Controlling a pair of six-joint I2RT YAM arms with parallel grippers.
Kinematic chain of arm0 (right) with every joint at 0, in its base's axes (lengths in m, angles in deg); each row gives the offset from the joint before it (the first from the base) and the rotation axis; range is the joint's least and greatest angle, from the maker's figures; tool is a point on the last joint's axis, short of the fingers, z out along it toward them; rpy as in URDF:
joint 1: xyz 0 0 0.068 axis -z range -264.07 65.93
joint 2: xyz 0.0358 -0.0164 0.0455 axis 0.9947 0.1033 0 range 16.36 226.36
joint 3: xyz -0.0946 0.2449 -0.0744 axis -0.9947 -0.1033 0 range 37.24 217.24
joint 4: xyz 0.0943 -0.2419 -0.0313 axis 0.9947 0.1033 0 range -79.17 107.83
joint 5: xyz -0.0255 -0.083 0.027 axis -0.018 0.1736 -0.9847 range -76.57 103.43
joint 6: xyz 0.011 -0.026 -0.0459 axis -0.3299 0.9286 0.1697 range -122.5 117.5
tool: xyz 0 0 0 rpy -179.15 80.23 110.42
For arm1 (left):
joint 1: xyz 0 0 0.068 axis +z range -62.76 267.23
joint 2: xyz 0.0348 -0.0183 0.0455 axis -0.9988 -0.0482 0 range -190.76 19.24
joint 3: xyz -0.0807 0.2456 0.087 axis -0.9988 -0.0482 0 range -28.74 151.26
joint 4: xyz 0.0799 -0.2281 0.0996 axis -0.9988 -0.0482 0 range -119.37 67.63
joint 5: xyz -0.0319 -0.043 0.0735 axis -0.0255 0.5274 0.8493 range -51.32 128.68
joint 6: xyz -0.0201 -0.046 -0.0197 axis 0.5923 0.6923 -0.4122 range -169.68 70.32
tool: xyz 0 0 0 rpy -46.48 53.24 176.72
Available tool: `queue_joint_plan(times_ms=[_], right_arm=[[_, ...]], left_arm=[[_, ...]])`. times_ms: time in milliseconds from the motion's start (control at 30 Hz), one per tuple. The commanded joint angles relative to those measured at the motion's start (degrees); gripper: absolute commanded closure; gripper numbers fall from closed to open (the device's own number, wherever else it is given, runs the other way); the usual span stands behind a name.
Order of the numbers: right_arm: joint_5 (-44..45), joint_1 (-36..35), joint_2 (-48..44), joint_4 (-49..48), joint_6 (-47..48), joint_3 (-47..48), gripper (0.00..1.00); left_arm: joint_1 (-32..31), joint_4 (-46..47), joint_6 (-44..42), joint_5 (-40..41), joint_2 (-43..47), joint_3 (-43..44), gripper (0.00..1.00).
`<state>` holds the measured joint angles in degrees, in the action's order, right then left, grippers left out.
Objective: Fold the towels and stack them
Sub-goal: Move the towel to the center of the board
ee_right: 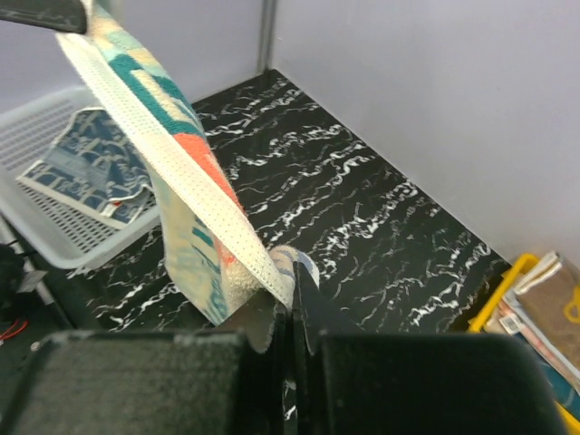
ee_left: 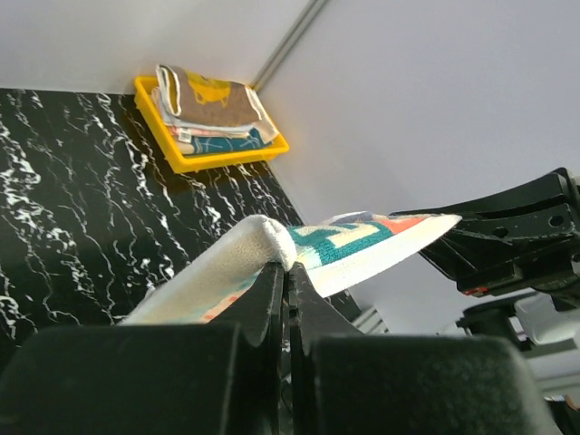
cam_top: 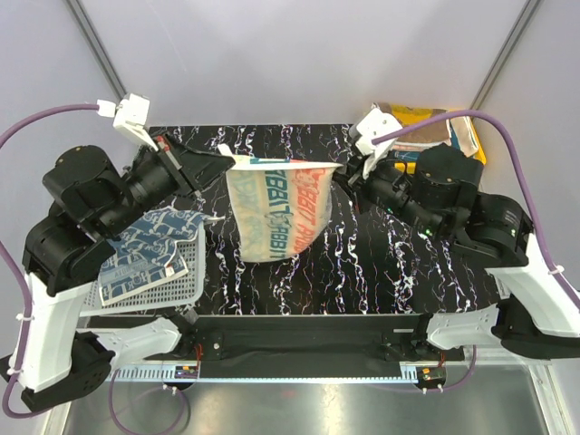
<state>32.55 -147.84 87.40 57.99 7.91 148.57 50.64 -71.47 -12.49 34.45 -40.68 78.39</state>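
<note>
**Lettered towel strung between both arms**

Top view: the left fingers [cam_top: 226, 163] and right fingers [cam_top: 344, 174] each clamp a top corner of the teal-red lettered towel [cam_top: 272, 213]. Its upper edge runs straight between them, and the rest hangs below toward the tabletop [cam_top: 381, 263].

Left wrist: the fingers are pinched shut on a bunched corner, with cloth stretching ahead. Far beyond sits the yellow tray [ee_left: 228, 159] with its folded stack [ee_left: 213, 104].

Right wrist: the fingers are closed on the other corner, and the towel climbs up and away to the left. Both arms share it, so I'd say the lay-down depends on holding that edge level.

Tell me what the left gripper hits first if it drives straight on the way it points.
Beyond the striped towel it grips, the left gripper would likely reach the right gripper at the other corner; depth unclear.
</note>
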Motion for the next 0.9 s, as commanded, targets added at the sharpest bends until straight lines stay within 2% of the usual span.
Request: queue_joint_plan(times_ms=[0,200,333,433,467,500,533,600,633,667,700,800,867], right_arm=[[0.14,0.58,-6.0,2.32,-0.39,1.44,1.0],[-0.22,0.66,-6.53,2.69,-1.28,0.39,1.0],[3.38,0.66,-8.81,-7.31,3.02,-6.37,1.0],[6.28,1.54,-7.33,-9.35,5.75,-7.97,1.0],[4.55,2.76,-6.11,-9.89,6.11,-8.23,1.0],[2.09,5.21,-5.57,-10.41,5.85,-9.1,1.0],[-5.42,12.45,-4.52,-11.2,5.06,-10.42,1.0],[-13.8,21.89,-2.85,-12.17,1.91,-12.08,1.0],[-17.41,29.5,-1.62,-13.66,1.02,-12.97,1.0],[-22.84,32.1,1.26,-14.54,0.23,-14.46,1.0],[-25.42,34.39,3.46,-15.42,-1.0,-14.47,1.0],[-34.56,43.71,13.48,-16.92,-3.9,-12.2,1.0],[-39.39,47.23,20.23,-20.86,-5.83,-12.1,1.0]], left_arm=[[1.09,0.59,-0.72,5.11,4.72,0.01,1.0],[1.09,1.2,1.83,5.1,6.04,-1.57,1.0],[1.0,1.81,3.15,8.0,5.43,-3.76,1.0],[1.09,3.75,4.21,9.93,3.85,-7.8,1.0],[1.0,3.92,4.38,10.73,2.8,-8.34,1.0],[1.18,4.53,4.38,11.69,0.79,-8.69,1.0],[1.44,5.06,3.86,12.31,-0.62,-8.87,1.0],[2.84,6.72,3.86,11.8,-2.82,-9.66,1.0],[6.68,8.04,4.03,9.79,-5.27,-10.18,1.0],[8.8,10.84,4.38,7.85,-6.42,-11.75,1.0],[12.74,12.61,4.9,5.05,-8.0,-12.38,1.0],[19.17,18.92,6.05,-0.4,-15.99,-14.22,1.0],[20.95,22.45,6.23,-2.35,-23.46,-14.32,1.0]])
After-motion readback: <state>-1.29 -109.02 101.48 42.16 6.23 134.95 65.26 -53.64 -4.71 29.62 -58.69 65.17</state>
